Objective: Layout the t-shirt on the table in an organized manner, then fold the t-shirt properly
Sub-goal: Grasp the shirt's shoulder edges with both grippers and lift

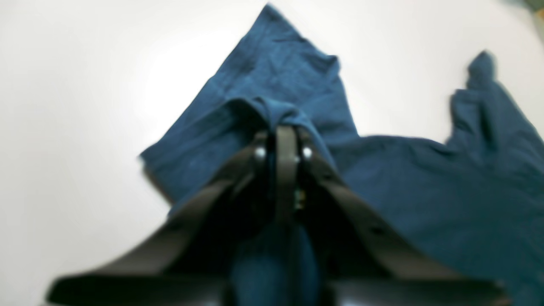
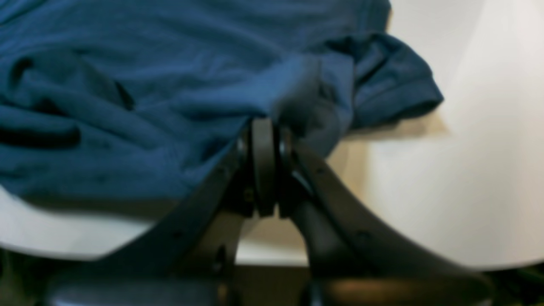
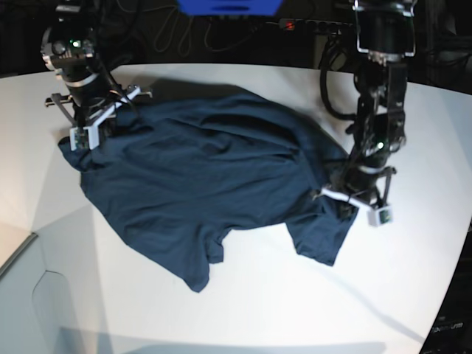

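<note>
Only overhead, whole t-shirt [image 3: 199, 184] visible

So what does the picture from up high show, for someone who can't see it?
A dark blue t-shirt lies rumpled on a white table. Each robot arm pinches one side: the right claw at the picture's left, the left claw at its right.

Behind the far edge of the desk [image 3: 243, 310] the room lies dark, with black cables [image 3: 184, 33] looping across the shadow. A bright blue object [image 3: 228, 6] sits at the top edge, cut off by the frame. Light falls from above, casting soft shadows.
</note>
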Controlling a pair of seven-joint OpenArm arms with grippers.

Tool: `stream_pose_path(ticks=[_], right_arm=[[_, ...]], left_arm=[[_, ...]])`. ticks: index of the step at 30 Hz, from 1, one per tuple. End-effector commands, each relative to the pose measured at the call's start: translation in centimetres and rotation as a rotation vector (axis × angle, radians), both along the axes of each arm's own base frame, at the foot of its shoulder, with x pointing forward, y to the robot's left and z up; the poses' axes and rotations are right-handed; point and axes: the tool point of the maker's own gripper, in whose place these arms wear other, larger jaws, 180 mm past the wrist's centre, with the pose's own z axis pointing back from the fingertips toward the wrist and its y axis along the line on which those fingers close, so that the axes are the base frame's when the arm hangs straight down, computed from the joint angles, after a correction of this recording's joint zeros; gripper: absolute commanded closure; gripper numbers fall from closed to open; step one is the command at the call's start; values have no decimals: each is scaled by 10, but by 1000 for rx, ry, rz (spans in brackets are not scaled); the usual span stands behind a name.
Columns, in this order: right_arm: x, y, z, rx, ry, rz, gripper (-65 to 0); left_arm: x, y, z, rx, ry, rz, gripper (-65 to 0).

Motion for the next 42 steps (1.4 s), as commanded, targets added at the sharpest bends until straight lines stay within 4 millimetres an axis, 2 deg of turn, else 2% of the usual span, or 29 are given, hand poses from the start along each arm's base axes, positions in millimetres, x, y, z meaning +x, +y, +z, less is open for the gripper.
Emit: stream_pose_path(ticks=[1, 3, 5, 7, 9, 11, 15, 18, 20, 26, 32, 35, 40, 42], right_arm=[[3, -1, 7, -4, -31, 8, 0], [6, -1, 9, -5, -38, 8, 0], [7, -1, 9, -5, -40, 8, 0], [8, -1, 10, -5, -43, 8, 0], [8, -1, 10, -5, -43, 8, 0], [8, -1, 10, -5, -45, 8, 0], [13, -1, 13, -5, -57, 8, 0], [13, 0, 13, -4, -57, 9, 0], [13, 0, 13, -4, -57, 9, 0], [13, 1, 12, -2, -56, 12, 0], [13, -1, 13, -4, -55, 8, 0], [13, -1, 13, -4, -55, 8, 0], [13, -1, 13, -4, -57, 8, 0], [18, -1, 16, -4, -69, 8, 0]], left_arm=[[16, -3, 14, -1, -54, -14, -105], [15, -6, 5, -1, -30, -23, -219], [14, -10, 11, -2, -48, -33, -347], [3, -10, 16, -1, -63, -34, -464], [-10, -11, 24, 6, -86, -42, -539], [-28, -7, 25, 11, -87, -34, -552], [-56, 31, 5, 18, -27, 73, -512], [-73, 47, -29, 1, 63, 125, -468], [-80, 47, -45, -48, 103, 124, -451], [-62, 24, -55, -160, 91, 17, -444], [-62, 27, -63, -174, 110, 36, -430], [-63, 26, -63, -177, 107, 31, -317], [-74, 43, -65, -243, 106, 112, -18], [-75, 50, -63, -261, 100, 136, 0]])
